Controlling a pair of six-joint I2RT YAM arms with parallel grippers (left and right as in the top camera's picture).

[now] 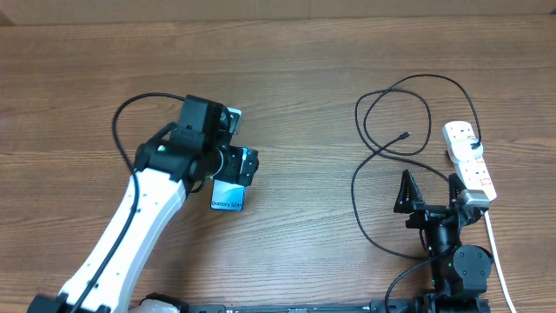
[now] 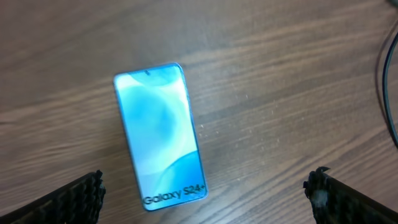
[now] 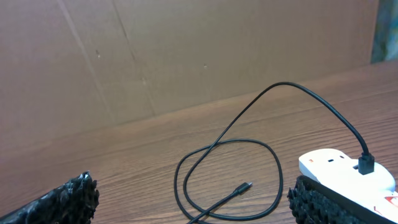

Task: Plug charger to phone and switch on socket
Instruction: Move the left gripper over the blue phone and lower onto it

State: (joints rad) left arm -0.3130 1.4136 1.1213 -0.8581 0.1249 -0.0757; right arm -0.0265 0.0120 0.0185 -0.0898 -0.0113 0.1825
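The phone point(image 1: 228, 199) lies flat on the wooden table, screen lit light blue, with "Galaxy S24+" at its near end. In the left wrist view the phone point(image 2: 160, 130) lies below and between the fingers of my left gripper point(image 2: 206, 182), which is open and empty. My left gripper point(image 1: 236, 165) hovers over the phone's far end. The charger cable point(image 1: 393, 96) lies in loops, its plug in the socket strip point(image 1: 469, 161). Its connector tip point(image 1: 406, 136) lies free on the table. My right gripper point(image 1: 430, 189) is open and empty, near the strip. The right wrist view shows the tip point(image 3: 245, 186), the strip point(image 3: 339, 163) and my right gripper point(image 3: 189, 194).
The strip's white cord point(image 1: 497, 252) runs toward the front edge at the right. A brown cardboard wall point(image 3: 186, 56) stands behind the table. The wooden tabletop point(image 1: 304, 87) lies between the phone and the cable.
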